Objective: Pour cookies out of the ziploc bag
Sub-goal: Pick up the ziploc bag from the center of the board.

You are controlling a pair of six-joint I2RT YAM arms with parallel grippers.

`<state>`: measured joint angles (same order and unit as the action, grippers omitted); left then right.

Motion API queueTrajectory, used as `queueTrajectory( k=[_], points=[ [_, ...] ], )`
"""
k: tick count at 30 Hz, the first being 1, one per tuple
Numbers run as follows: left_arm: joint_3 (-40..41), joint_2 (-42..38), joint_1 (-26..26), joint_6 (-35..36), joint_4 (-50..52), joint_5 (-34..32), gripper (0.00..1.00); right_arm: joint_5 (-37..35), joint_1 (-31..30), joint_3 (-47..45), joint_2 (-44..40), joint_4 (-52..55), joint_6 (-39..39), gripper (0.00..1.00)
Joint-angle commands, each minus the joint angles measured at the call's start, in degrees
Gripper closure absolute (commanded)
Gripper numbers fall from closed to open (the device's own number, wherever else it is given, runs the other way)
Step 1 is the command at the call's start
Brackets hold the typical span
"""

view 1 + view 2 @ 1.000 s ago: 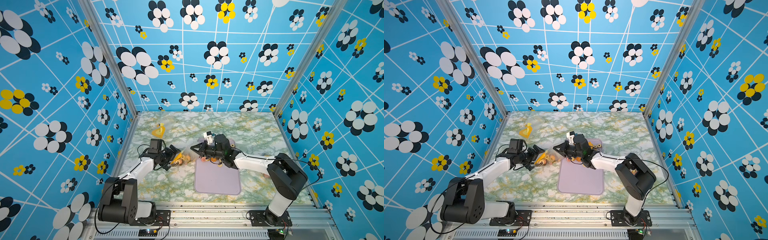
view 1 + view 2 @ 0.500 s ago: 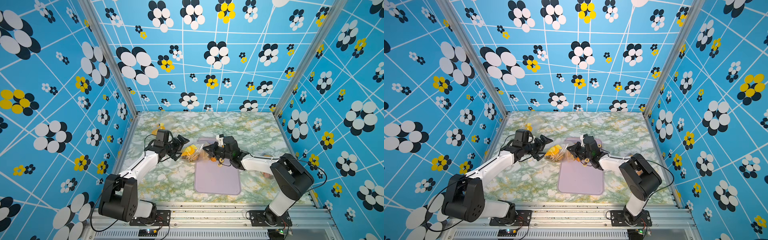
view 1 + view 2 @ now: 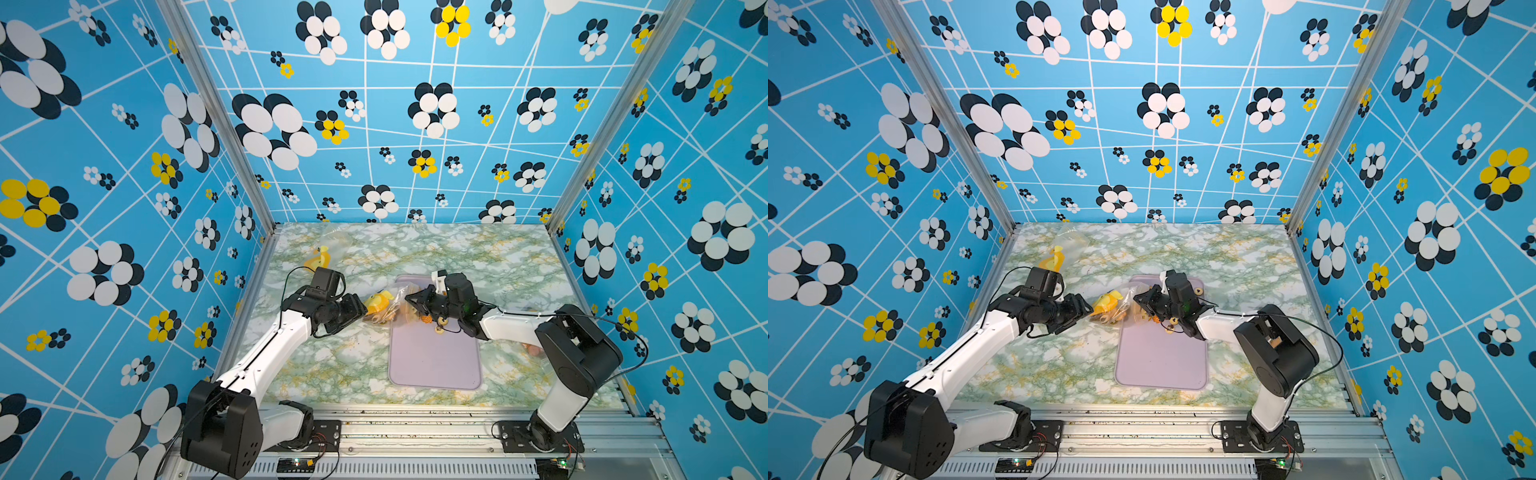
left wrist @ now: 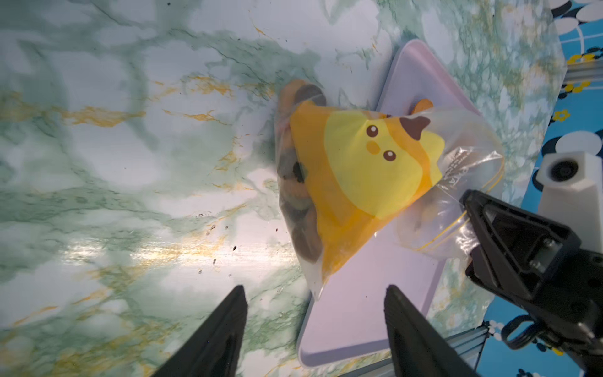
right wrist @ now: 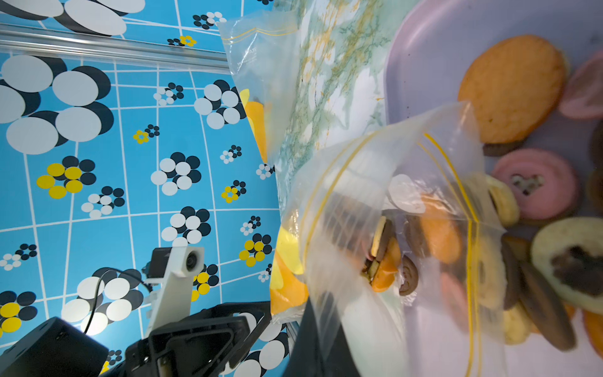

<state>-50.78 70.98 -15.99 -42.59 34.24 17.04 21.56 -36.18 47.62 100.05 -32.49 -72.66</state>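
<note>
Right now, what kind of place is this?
Probably a robot test booth: left arm and right arm bolted to an aluminium rail, flower-print walls on three sides, a marble-pattern tabletop.

Lilac tray (image 3: pixel 436 365), second bag (image 3: pixel 318 257)

2 ziploc bags (image 3: pixel 384 305) (image 3: pixel 319 258), 1 lilac tray (image 3: pixel 436 365)

walls (image 3: pixel 415 104): blue, white grid, flowers | tabletop (image 3: pixel 498 257): green-white marble | corner posts (image 3: pixel 222 124): aluminium
</note>
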Motion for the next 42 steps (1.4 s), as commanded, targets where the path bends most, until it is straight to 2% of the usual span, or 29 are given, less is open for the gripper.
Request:
queueTrajectory(
  k=[1, 8, 10, 14, 17, 22, 31, 36, 42],
  points=[
    [1.18, -0.13, -0.99, 3.48, 1.05, -0.38, 0.44, 1.09, 0.23, 1.23, 1.19, -1.53, 0.32, 1.0],
    [-0.05, 4.04, -2.18, 3.39, -0.34, -0.04, 0.66, 1.63, 0.24, 1.69, 1.05, -0.72, 1.05, 1.0],
    [-0.86, 5.48, -2.31, 3.46, -0.25, 0.16, 0.68, 1.73, 0.24, 1.74, 1.03, -0.72, 1.02, 1.0],
    [-1.86, 7.14, -2.65, 3.64, -0.31, 0.18, 0.82, 1.78, 0.26, 1.74, 0.94, -0.64, 1.09, 1.0],
    [-2.34, 7.46, -2.82, 3.55, -0.8, -0.07, 0.86, 3.02, 0.25, 2.47, 1.08, -0.26, 1.65, 1.0],
    [-3.79, 8.75, -2.79, 4.33, 0.45, -0.66, 0.99, 4.28, 0.24, 3.79, 0.07, 1.89, 3.39, 1.0],
    [-7.18, 5.87, -2.04, 7.35, 4.82, -5.08, 1.0, 11.79, -1.57, 10.81, 0.95, 4.59, 5.77, 1.0],
    [-10.53, 4.11, -1.35, 10.48, 9.65, -7.33, 1.0, 11.36, -3.07, 12.0, -2.22, 11.48, 9.35, 1.0],
    [-12.92, 1.38, -1.19, 12.87, 13.35, -7.52, 1.0, 10.47, -3.79, 7.64, -6.66, 12.79, 8.6, 1.0]
  ],
)
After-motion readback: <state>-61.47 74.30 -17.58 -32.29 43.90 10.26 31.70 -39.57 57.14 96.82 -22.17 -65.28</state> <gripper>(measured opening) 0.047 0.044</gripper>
